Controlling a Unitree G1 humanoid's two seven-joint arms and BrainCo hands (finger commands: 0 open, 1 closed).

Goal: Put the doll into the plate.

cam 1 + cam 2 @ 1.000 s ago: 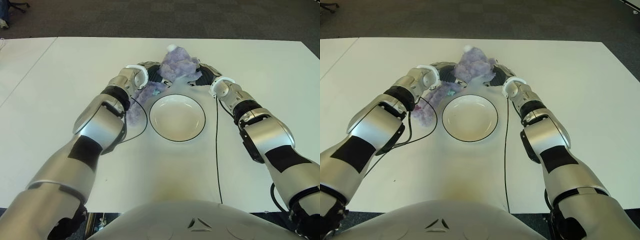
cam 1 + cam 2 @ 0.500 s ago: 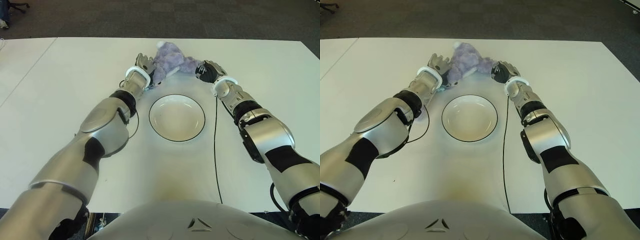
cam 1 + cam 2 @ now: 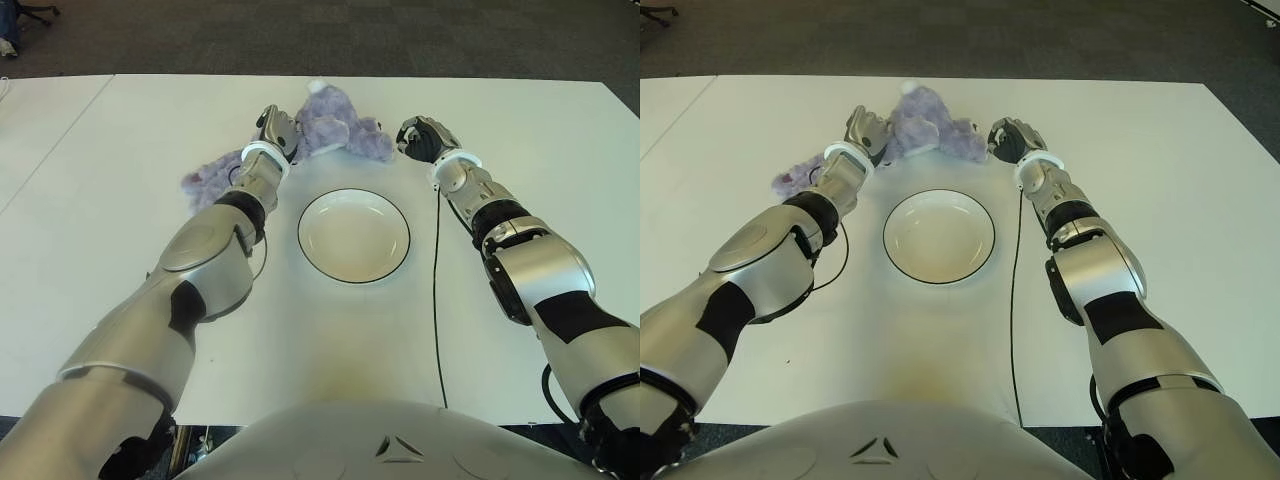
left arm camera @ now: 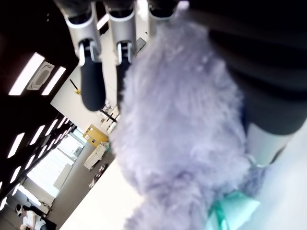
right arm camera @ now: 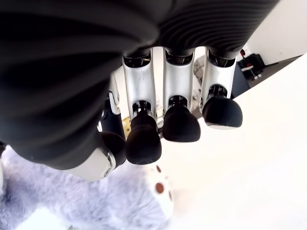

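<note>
Nearest to me the white table point(image 3: 120, 200) stretches out, and on it sits the plate point(image 3: 354, 236), white with a dark rim and nothing in it, lying between my two forearms and short of both hands. A thin black cable point(image 3: 436, 290) runs along the table beside my right arm, just outside the plate's rim.

Beyond the plate, my left hand point(image 3: 277, 130) is against the purple doll point(image 3: 335, 128). In my left wrist view the fluffy body point(image 4: 187, 143) fills the space in front of my palm, and my fingers point(image 4: 91, 81) reach out straight alongside it rather than wrapping it, so I cannot tell whether I truly grip it or merely press against it. A bit of pale green fabric point(image 4: 230, 211) shows at the doll's lower edge.

My right hand point(image 3: 424, 136) is on the doll's other side, just beside it. In my right wrist view the fingertips point(image 5: 181, 125) are curled in close to the thumb and hold nothing, with one of the doll's paws point(image 5: 160, 191) just below them.

The doll lies on the table past the plate's far rim, between my hands, with a limp purple part point(image 3: 208, 178) trailing outward past my left wrist.
</note>
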